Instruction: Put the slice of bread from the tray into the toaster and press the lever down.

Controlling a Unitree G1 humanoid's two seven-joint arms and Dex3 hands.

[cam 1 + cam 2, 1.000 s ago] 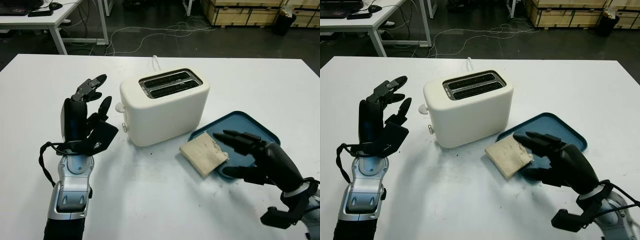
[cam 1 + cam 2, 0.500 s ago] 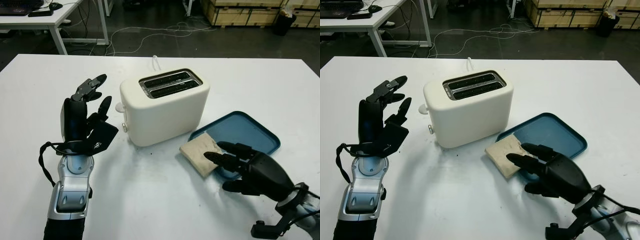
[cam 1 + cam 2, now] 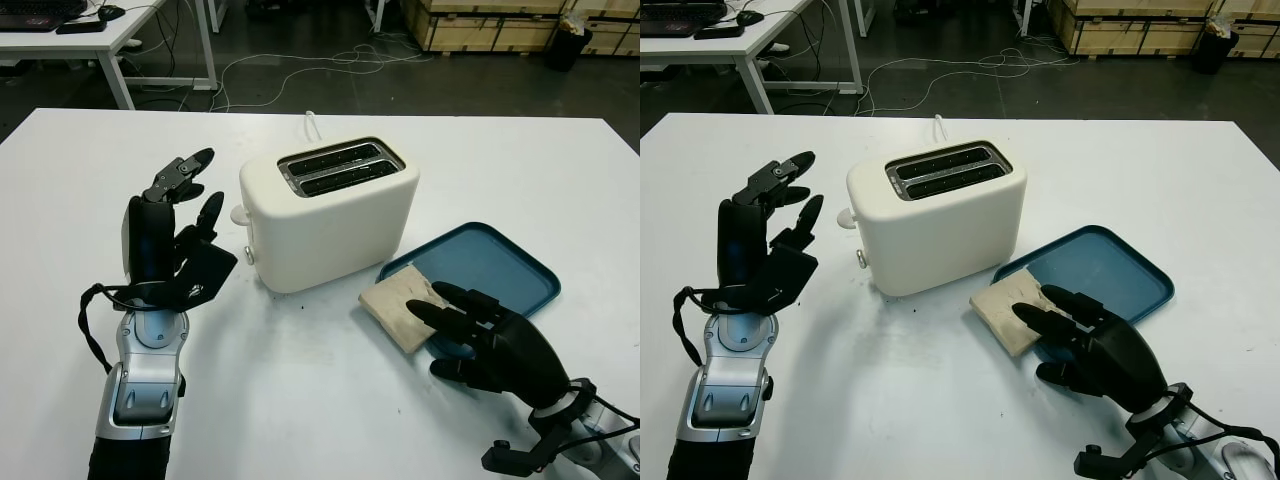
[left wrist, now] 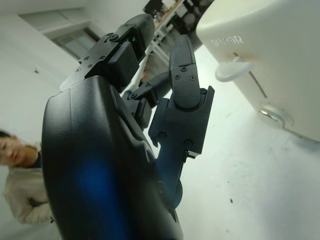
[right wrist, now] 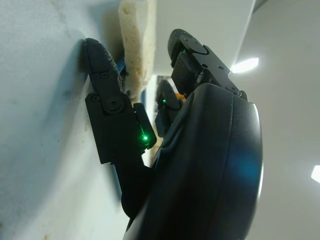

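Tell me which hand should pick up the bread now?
The right hand. It is already at the bread, fingers reaching over its right edge. The left hand is open, raised to the left of the toaster, far from the slice.

A broad white table [image 3: 330, 400] carries a cream two-slot toaster [image 3: 330, 215], and just beside it a blue rectangular plastic tray [image 3: 500, 262] lying flat.

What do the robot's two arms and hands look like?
Both hands are matte black with three jointed fingers and visible screws. The left hand sits on a silver-grey forearm with a looping black cable. The right hand has a black wrist with a cable; a green light glows on a finger.
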